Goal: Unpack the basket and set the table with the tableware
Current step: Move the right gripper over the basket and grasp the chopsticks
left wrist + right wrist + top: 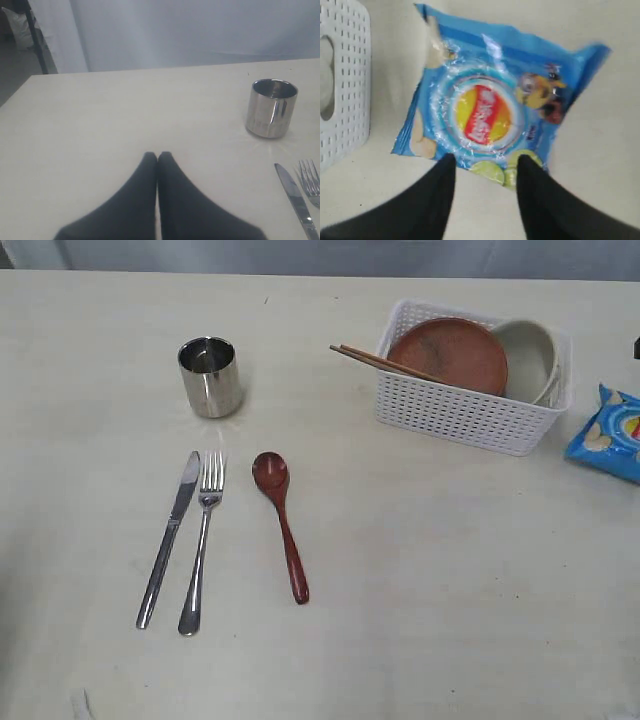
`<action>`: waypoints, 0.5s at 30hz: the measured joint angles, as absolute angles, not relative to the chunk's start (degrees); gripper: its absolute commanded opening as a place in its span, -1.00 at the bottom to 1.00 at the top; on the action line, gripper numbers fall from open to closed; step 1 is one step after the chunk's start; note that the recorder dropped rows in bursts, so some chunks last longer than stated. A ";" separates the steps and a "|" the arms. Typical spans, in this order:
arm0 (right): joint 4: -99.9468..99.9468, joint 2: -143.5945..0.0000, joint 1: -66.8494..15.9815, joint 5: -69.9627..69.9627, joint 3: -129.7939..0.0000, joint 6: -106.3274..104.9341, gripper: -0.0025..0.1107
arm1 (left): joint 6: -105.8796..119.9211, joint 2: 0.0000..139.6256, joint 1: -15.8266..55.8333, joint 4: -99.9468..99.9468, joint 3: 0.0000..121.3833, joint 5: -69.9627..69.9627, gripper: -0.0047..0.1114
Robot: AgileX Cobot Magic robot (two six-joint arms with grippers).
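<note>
Table (100,110), cup (271,108) beyond left end effector (158,156)

The exterior view's edge cuts off the chip bag (610,435); the plate (450,355) partly hides the bowl (532,358).

You have a cup (210,377) on the table (450,580). Nearer the camera lie knife (170,538), fork (202,540) and spoon (282,525). To the cup's right sit basket (460,415) and bag (607,435).
</note>
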State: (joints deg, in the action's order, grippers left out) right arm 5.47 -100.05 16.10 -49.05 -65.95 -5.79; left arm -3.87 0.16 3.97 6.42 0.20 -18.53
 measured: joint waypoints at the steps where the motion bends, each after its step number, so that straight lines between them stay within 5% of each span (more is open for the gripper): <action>1: 5.47 -100.05 16.10 -49.30 -66.37 -5.58 0.08 | -3.87 0.16 3.97 6.42 0.20 -18.53 -0.92; 9: 30.02 -100.18 13.02 -57.19 -77.11 -24.89 -0.03 | -3.87 0.16 3.97 6.42 0.20 -18.53 -0.92; 15: 31.96 -100.54 -6.86 -53.29 -77.85 -37.11 0.11 | -3.87 0.16 3.97 6.42 0.20 -18.53 -0.92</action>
